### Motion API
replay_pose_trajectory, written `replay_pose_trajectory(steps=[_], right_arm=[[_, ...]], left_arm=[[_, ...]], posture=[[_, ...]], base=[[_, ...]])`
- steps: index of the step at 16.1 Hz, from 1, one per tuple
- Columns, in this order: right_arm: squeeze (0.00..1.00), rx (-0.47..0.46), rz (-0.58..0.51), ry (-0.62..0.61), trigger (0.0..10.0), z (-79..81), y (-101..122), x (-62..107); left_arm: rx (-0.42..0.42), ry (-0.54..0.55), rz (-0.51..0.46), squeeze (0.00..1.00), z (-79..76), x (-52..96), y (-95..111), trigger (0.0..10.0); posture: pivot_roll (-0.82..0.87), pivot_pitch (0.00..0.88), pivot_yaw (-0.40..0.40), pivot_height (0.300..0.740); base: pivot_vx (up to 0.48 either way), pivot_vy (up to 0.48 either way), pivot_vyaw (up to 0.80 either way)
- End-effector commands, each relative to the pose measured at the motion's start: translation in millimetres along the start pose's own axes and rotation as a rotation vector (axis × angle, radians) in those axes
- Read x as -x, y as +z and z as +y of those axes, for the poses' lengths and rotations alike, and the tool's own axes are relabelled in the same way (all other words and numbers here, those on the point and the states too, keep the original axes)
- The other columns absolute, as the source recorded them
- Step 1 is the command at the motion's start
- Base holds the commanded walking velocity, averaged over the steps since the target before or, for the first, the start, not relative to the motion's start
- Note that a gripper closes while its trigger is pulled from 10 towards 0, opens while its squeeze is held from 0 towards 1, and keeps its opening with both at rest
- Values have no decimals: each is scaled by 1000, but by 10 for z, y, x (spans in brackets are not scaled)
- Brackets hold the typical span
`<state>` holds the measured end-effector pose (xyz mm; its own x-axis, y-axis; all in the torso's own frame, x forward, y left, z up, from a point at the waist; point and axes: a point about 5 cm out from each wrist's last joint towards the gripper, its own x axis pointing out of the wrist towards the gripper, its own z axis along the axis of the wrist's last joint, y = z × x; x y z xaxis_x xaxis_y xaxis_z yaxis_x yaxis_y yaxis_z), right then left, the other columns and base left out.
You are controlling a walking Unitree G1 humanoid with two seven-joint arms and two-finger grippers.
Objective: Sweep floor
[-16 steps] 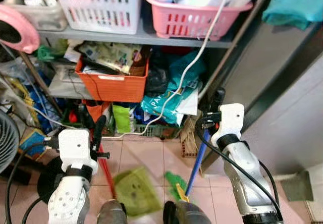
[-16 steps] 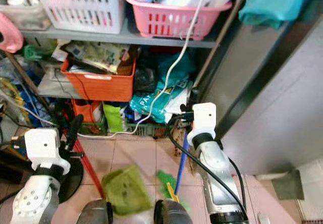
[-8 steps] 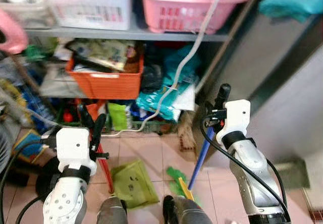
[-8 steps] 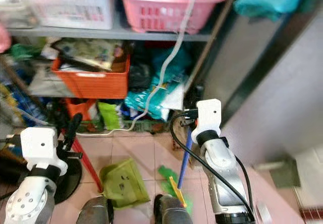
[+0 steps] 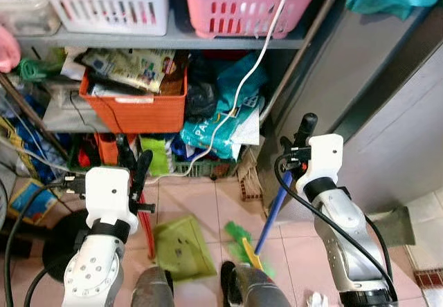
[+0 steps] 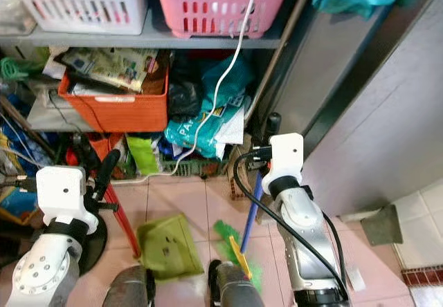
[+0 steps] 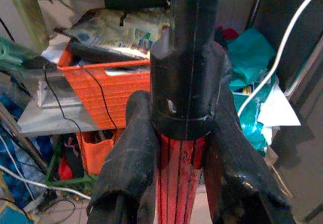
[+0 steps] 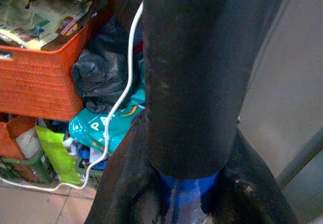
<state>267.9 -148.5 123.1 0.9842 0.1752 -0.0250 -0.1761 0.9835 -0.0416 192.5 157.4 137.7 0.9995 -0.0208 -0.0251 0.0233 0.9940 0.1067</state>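
Dustpan in the left claw, broom in the right, before cluttered shelves.

Left gripper [image 5: 133,163] pinches the red handle [image 7: 179,176] of the green dustpan [image 5: 181,248], which rests on the tile floor [image 5: 201,200]. Beside it, the broom [image 5: 243,243] has its green bristles on the floor, its blue shaft [image 8: 186,204] clamped by the right gripper [image 5: 299,133]. An orange basket [image 5: 135,110] sits behind.

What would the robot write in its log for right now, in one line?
left gripper: shut on red dustpan handle | right gripper: shut on blue broom handle | green plastic dustpan: on floor
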Motion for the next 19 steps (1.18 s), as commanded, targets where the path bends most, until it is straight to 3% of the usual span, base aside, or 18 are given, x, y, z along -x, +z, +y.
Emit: replay_pose_trajectory(steps=[1,10,13,16,19], right_arm=[[0,5,40,-17,10000,-43,-68,21],[0,-16,36,-11,10000,12,-75,-29],[0,-20,32,-55,10000,-49,-50,-41],[0,-3,40,-73,10000,-59,-84,7],[0,14,21,-68,10000,29,-50,-118]], left_arm=[[-10,5,-18,0,4,18,58,10000],[-13,3,-23,0,18,-28,78,10000],[-13,-23,-24,0,-3,-40,107,10000],[-18,-62,-19,0,-21,-72,83,10000],[-37,-58,-97,0,9,-268,215,10000]], posture=[[52,213,-40,740],[67,211,-28,740],[54,228,-12,740],[30,214,-25,740],[16,163,-62,740]], base=[[-296,0,0],[-331,0,0],[-305,0,0],[0,0,0],[0,0,0]])
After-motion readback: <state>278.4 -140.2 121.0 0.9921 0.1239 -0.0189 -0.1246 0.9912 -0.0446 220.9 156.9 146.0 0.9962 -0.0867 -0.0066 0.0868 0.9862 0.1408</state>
